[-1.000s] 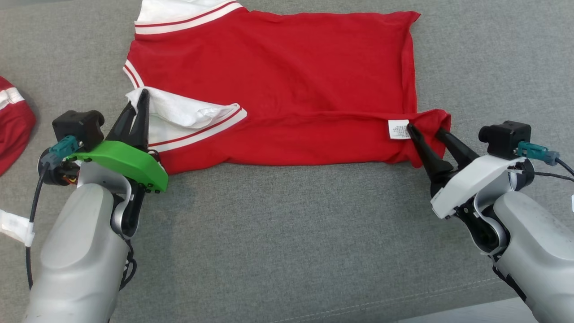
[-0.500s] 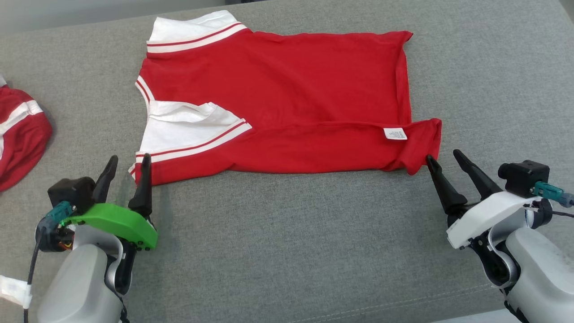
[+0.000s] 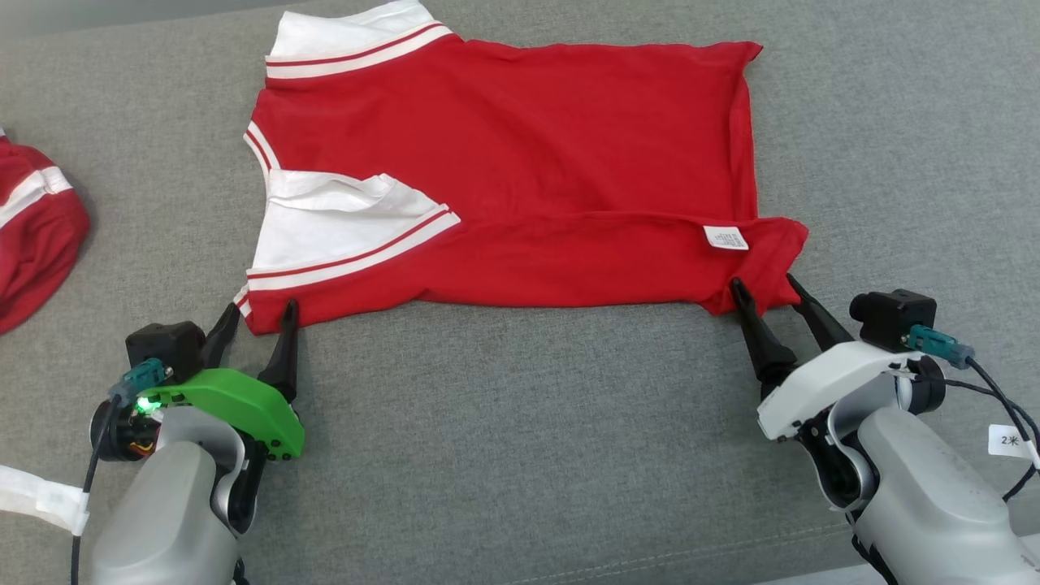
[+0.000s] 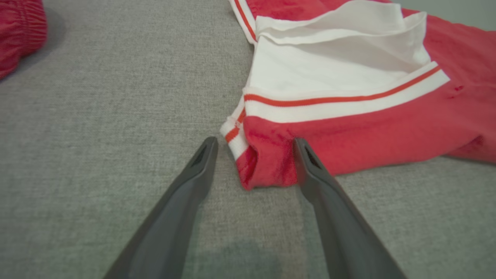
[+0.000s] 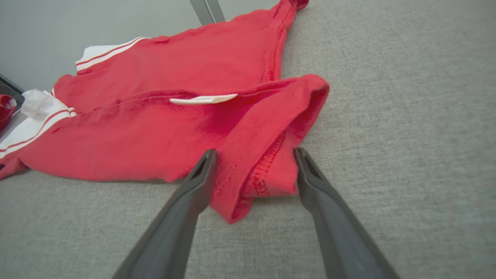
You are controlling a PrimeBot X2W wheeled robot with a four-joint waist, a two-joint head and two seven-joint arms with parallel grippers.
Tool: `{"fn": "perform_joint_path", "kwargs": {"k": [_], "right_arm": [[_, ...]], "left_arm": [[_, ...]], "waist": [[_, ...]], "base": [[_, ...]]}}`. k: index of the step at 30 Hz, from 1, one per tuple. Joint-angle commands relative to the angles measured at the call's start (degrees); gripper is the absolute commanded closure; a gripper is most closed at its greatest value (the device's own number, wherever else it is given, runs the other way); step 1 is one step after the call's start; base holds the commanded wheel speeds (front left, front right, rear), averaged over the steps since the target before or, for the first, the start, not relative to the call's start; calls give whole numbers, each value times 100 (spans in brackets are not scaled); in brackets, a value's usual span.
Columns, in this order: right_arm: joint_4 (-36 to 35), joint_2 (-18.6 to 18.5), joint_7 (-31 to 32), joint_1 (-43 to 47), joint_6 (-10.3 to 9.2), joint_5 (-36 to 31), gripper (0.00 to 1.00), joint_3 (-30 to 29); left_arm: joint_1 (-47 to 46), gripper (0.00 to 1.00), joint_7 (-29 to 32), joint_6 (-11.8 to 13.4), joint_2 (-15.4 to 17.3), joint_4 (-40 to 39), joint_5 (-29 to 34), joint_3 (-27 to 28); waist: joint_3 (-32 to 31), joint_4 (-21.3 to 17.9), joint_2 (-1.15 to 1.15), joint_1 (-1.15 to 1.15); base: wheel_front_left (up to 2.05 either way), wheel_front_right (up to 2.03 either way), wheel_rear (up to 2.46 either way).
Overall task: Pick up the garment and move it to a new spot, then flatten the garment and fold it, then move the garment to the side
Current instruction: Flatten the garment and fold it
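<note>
Red shirt (image 3: 504,154) lies part-folded on the grey cushion (image 3: 520,439), just ahead of both claws; my left gripper (image 3: 262,307) and right gripper (image 3: 762,281) stand wide, each straddling a near corner; soft, light, limp knit, so I would pinch those doubled corners.

Grey woven upholstery (image 3: 520,422) (stitched seam (image 3: 691,556) near the front edge) lies under even light.
</note>
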Motion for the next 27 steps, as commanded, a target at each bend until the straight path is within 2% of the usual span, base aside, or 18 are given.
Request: {"fn": "perform_joint_path", "kwargs": {"k": [1,2,13,20,27], "right_arm": [[71,45,-13,-60,-7,14,56,11],[118,68,-16,-98,-7,17,100,16],[293,-40,-54,-32,-7,128,100,-93],[-178,-333,-50,586,-8,90,100,-105],[-874,-577,100,1498,-8,47,100,-344]], "left_arm": [[-76,55,12,-30,-19,82,-44,-32],[-101,100,-7,-29,-47,123,-93,-43],[7,100,-230,-35,-50,203,-430,8],[823,100,-282,-27,-91,-446,-495,40],[2024,100,-276,291,-224,-1447,-499,288]], "waist": [[15,2,0,0],[15,9,0,0],[-374,119,0,0],[-836,282,0,0],[-1066,401,0,0]], "base": [[0,0,0],[0,0,0],[0,0,0],[0,0,0],[0,0,0]]}}
